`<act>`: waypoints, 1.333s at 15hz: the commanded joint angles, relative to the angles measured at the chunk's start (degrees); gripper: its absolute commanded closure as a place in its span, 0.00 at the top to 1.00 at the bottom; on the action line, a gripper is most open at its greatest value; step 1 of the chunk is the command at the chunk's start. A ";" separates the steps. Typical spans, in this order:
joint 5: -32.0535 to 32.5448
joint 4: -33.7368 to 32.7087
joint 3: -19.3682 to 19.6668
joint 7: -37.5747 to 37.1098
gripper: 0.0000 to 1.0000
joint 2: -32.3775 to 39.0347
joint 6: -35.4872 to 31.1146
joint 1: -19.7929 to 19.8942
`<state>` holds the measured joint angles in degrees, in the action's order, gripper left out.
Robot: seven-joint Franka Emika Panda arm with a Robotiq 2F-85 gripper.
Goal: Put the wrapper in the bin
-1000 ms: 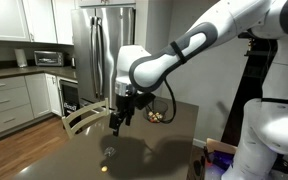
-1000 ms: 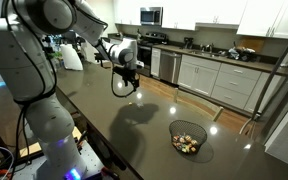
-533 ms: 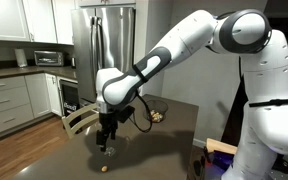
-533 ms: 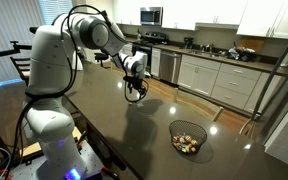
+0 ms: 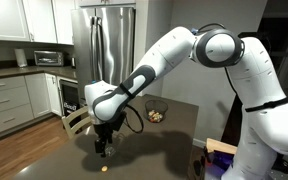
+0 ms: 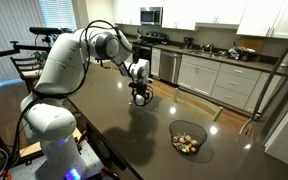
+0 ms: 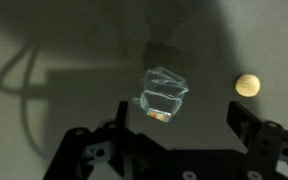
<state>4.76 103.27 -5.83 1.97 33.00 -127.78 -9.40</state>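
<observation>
Hovering my gripper [image 7: 174, 130] low over the dark glossy table [image 7: 44, 40], jaws spread wide and empty, so the tiny crumpled clear-whitish wrapper [image 7: 164, 97] lies centred under the gap for a pinch. 1 round yellow speck [image 7: 247, 85] just right of it: avoid. In an exterior view the small round dark bin [image 5: 156, 115] stands well apart, far right; the path looks free.

You have the white arm [image 6: 102, 42] bent out over the dark table [image 6: 99, 125], its gripper [image 6: 141, 97] pointing down low over the tabletop near the far edge, well apart from the bin [image 6: 188, 138], which sits on the same table nearer the camera with yellowish-tan bits showing through.
</observation>
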 commanded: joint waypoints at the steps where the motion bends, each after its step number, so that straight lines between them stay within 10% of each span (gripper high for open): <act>1: 5.30 -4.10 2.40 -1.05 0.81 2.46 4.36 -2.15; 13: 5.63 -5.74 2.62 0.07 0.03 3.86 5.28 -0.88; 20: 6.87 -4.44 4.63 -2.35 0.01 -2.03 7.88 -0.99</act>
<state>10.07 97.81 -2.14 1.73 35.10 -122.42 -10.60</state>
